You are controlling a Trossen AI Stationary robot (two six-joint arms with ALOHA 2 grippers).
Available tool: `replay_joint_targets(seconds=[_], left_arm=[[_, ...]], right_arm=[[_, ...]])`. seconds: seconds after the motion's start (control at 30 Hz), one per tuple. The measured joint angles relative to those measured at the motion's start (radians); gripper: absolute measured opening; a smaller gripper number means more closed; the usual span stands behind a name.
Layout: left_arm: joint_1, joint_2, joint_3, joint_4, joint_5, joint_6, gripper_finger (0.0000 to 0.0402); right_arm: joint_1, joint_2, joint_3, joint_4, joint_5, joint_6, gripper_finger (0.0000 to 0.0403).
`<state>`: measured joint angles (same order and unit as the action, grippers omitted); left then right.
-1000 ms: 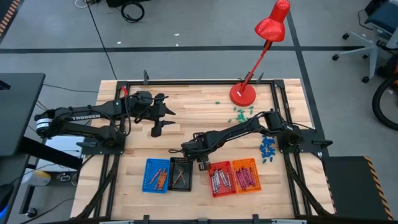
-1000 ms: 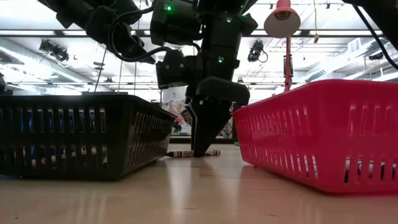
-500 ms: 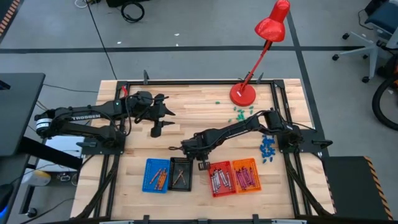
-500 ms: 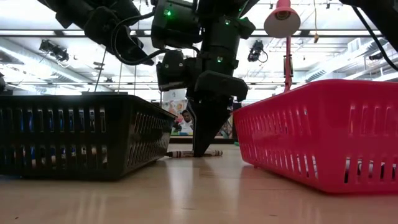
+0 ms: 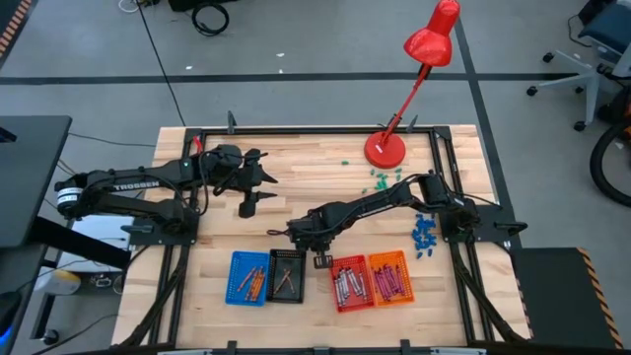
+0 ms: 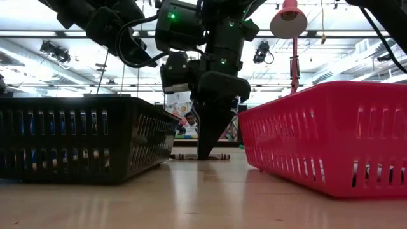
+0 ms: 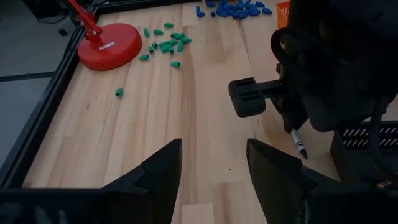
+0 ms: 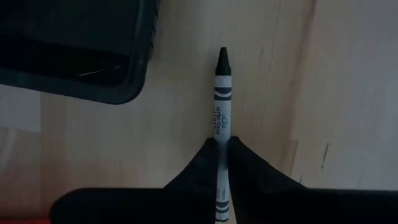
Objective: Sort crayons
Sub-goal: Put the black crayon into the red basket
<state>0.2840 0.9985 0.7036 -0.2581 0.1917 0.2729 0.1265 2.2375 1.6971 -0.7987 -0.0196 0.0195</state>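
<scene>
Lining the lower edge of the high view, four small baskets sit in a row on the tabletop (image 5: 212, 232): a blue basket (image 5: 247, 277), a black basket (image 5: 286, 275), a red basket (image 5: 347, 282) and an orange basket (image 5: 388, 277), each with crayons lying inside. Just above the gap between the black and red baskets, the right gripper (image 5: 294, 235) is down at the wood with its fingers clenched on a black-tipped, grey-wrapped crayon (image 8: 221, 93); the low view shows that crayon (image 6: 216, 156) lying flat on the tabletop under the gripper (image 6: 206, 149), between the black basket's wall and the red one's. Farther up, in the centre-left of the high view, the left gripper (image 5: 258, 190) waits above bare wood with its fingers spread apart and nothing between them. At centre right lie small blue chunks (image 5: 424, 235), and beyond them, toward the upper middle of the frame, tiny green bits (image 5: 380, 177) are scattered just beside the round base of a red desk lamp (image 5: 385, 149).
</scene>
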Motion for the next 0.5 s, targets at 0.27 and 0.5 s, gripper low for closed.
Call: replay_joint_targets(seconds=[0.27, 0.5], left_arm=[[0.000, 0.000, 0.000, 0.000, 0.000, 0.000, 0.0192], [0.000, 0.000, 0.000, -0.001, 0.000, 0.001, 0.0192]], right_arm=[[-0.002, 0.004, 0.039, -0.058, 0.000, -0.001, 0.0028], [-0.003, 0.004, 0.121, -0.158, 0.001, 0.002, 0.0028]])
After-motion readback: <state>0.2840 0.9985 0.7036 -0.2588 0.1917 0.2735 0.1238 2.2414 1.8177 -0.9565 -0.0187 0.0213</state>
